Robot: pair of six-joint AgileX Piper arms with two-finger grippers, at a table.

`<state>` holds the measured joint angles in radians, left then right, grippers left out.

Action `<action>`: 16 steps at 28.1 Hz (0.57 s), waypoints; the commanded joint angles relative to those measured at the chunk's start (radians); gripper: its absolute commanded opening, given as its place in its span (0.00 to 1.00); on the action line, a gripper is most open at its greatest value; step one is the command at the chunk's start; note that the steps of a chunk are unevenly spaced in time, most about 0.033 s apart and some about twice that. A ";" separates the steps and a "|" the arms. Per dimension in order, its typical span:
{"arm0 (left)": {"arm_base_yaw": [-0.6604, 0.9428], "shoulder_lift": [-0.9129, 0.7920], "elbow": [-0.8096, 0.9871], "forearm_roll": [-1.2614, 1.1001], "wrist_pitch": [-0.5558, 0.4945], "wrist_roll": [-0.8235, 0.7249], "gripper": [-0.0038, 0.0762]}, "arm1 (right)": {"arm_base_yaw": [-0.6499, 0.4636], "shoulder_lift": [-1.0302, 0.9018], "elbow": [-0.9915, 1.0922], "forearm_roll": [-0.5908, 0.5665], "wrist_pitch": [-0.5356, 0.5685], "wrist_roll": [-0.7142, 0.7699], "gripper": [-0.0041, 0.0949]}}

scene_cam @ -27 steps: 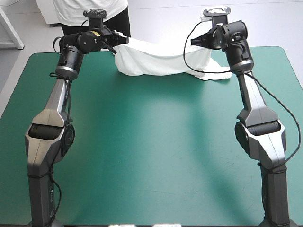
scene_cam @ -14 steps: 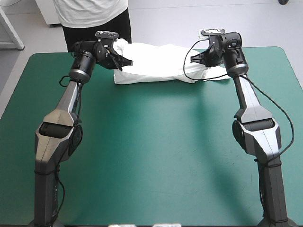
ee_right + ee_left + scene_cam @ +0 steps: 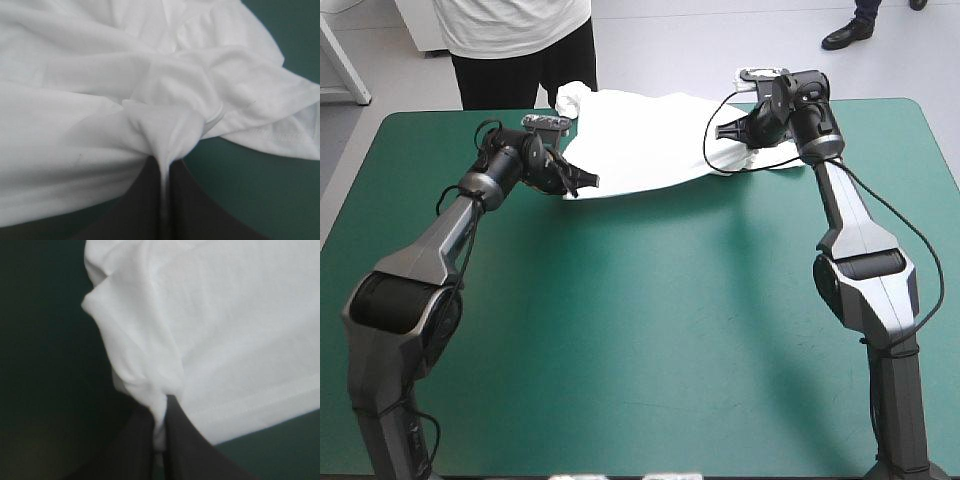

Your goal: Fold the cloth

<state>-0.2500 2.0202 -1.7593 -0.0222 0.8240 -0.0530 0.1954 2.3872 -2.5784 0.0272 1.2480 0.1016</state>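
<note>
In left hand (image 3: 584,183), right hand (image 3: 722,129): T-shirt (image 3: 640,138).

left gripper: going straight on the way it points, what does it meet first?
The T-shirt: the left gripper is shut on a fold of it, and the rest of the sheet lies directly ahead on the teal-green cover. Nothing else shows in that line, though depth past the cloth is unclear.

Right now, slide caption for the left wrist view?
Left gripper shut on a bunched edge of the white T-shirt, lying ahead on the teal-green cover.
</note>
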 commanded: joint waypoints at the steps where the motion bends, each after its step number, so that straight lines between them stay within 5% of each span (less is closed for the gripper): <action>1: -0.007 -0.190 0.193 -0.042 -0.197 -0.012 0.04 | 0.018 -0.096 0.029 0.005 0.002 -0.012 0.03; 7: -0.007 -0.308 0.405 -0.042 -0.227 -0.012 0.04 | 0.049 -0.203 0.301 -0.027 -0.086 -0.022 0.03; 16: -0.011 -0.408 0.539 -0.054 -0.265 -0.012 0.04 | 0.108 -0.708 1.300 -0.118 -0.722 0.082 0.03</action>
<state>-0.2500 1.6898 -1.2363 -0.0601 0.6010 -0.0550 0.3019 1.8506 -1.4309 -0.0692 0.7012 0.1406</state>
